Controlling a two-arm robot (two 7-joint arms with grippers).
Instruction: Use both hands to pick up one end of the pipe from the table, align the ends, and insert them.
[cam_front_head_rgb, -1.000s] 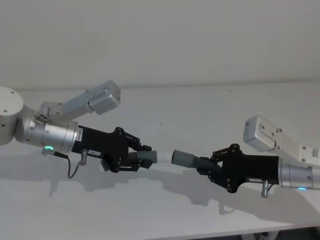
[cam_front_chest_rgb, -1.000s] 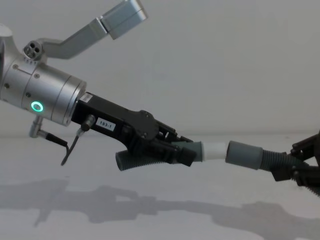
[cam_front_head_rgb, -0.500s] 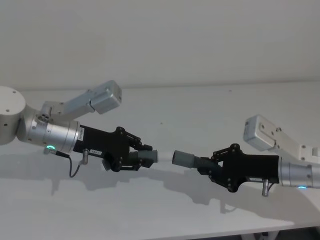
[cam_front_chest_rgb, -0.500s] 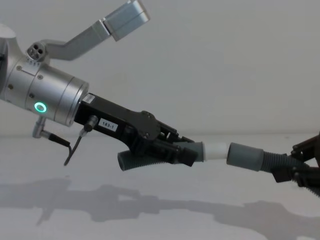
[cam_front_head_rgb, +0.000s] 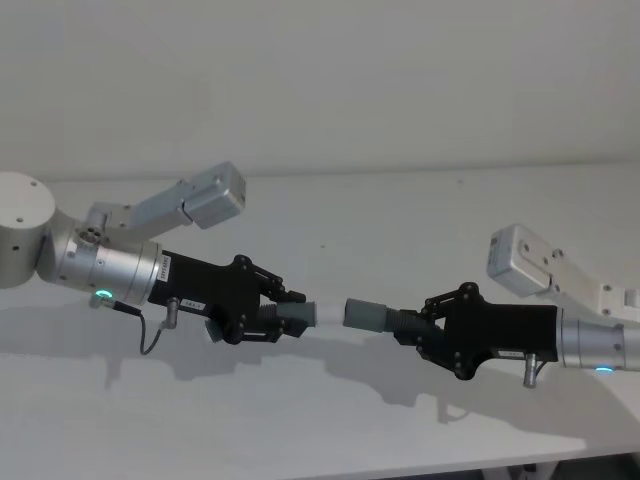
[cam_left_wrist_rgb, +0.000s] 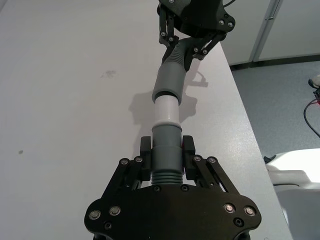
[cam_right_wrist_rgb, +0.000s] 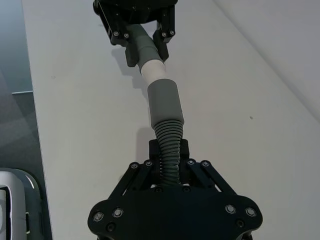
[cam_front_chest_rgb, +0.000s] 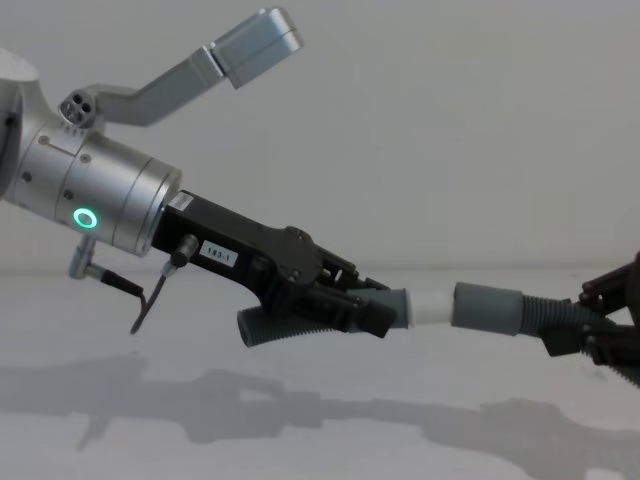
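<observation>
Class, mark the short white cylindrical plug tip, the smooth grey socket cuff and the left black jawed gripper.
white plug tip (cam_front_chest_rgb: 432, 305), chest view, mid-barrel.
grey socket cuff (cam_front_chest_rgb: 488, 307), chest view, outer wall.
left gripper (cam_left_wrist_rgb: 166, 161), left wrist view, between fingertips.

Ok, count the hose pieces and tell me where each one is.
2. One hose piece, white-tipped, is held by the left gripper; the other, with the grey cuff, by the right gripper, both above the table.

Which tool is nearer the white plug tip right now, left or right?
Left. The left tool grips the hose piece carrying the white plug tip, just behind it. The right tool holds the other piece, beyond its grey cuff.
</observation>
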